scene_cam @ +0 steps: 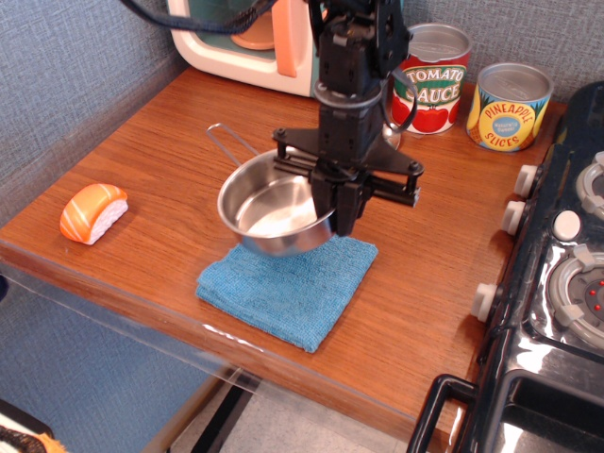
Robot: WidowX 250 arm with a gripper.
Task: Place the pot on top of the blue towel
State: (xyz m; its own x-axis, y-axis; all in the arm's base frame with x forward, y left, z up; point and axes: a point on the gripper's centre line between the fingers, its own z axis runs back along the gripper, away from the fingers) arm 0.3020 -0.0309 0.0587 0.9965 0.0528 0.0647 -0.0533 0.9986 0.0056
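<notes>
wooden counter (444,283), grey fabric walls (66,85), black stove (557,311)

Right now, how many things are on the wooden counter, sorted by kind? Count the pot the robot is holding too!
Cans: 2, the tomato sauce can and the pineapple slices can
Pots: 1, the pot, held by the gripper
Towels: 1, the blue towel
Toy food: 1, the salmon sushi
Toy ovens: 1, the toy microwave
Spoons: 1, the red-handled spoon
Total: 7
</notes>
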